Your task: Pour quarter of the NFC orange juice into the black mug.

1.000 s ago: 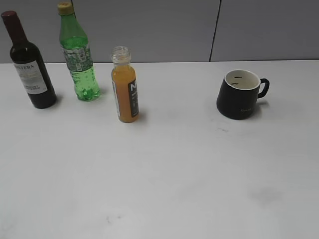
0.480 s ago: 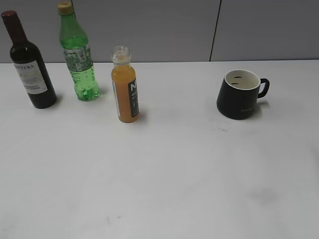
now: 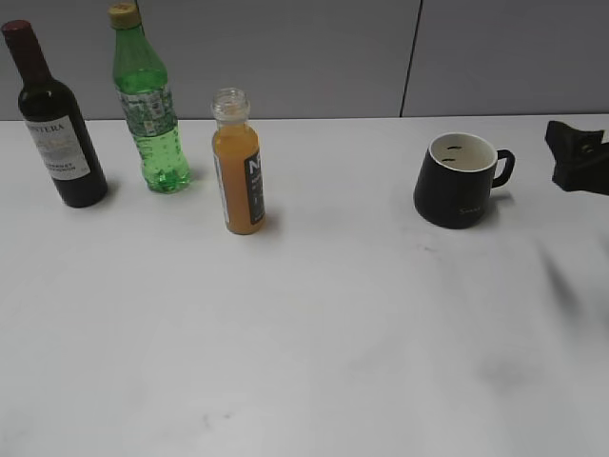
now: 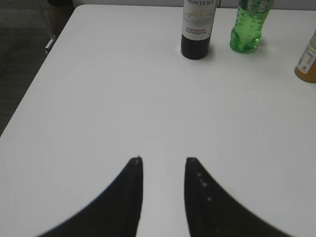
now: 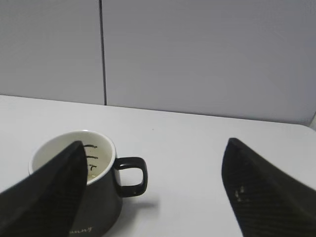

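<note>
The NFC orange juice (image 3: 238,171), a small uncapped clear bottle with a dark label, stands upright left of the table's middle; its base shows at the right edge of the left wrist view (image 4: 308,61). The black mug (image 3: 456,182) with its cream inside sits far right, handle pointing right. My right gripper (image 3: 578,157) hangs open at the right edge, just right of the mug. In the right wrist view the right gripper (image 5: 155,142) stands wide open, with the mug (image 5: 98,197) and its handle (image 5: 131,176) by the left finger. My left gripper (image 4: 163,160) is open over bare table with nothing between its fingers.
A dark wine bottle (image 3: 53,124) and a taller green bottle (image 3: 149,105) stand at the back left, left of the juice. The white table (image 3: 314,333) ends at a grey wall behind. The table's left edge (image 4: 34,94) shows in the left wrist view.
The right gripper has come into the exterior view at the right edge, beside the mug. The bottles and the mug have not moved.
</note>
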`<state>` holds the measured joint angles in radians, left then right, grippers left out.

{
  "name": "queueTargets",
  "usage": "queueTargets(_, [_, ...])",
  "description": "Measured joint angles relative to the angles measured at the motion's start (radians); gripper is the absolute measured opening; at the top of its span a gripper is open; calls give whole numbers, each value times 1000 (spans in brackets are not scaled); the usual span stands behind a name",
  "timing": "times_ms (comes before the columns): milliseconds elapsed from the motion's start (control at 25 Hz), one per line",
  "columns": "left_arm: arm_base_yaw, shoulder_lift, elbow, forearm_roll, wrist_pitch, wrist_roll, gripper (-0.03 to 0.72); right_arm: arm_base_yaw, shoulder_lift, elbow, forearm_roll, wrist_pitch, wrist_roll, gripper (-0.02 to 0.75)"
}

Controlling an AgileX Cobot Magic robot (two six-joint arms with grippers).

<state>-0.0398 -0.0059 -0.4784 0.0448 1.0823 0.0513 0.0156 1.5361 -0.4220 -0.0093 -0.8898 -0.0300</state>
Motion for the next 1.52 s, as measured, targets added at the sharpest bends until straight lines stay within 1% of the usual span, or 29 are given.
queueTargets(160, [0, 0, 0, 0, 0, 0, 232, 0, 132, -1, -13, -98, 1, 642])
queueTargets(280, [0, 0, 0, 0, 0, 0, 232, -1, 212, -11, -16, -133, 0, 636])
queueTargets(560, [0, 0, 0, 0, 0, 0, 232, -8, 377, -107, -91, -167, -14, 629])
queueTargets(880, [0, 0, 0, 0, 0, 0, 232, -82, 476, -165, -156, -215, -12, 627])
queueTargets(1040, [0, 0, 0, 0, 0, 0, 232, -102, 532, -218, -190, -227, 14, 627])
queueTargets(1520, [0, 0, 0, 0, 0, 0, 232, -105, 665, -366, -237, -227, 30, 613])
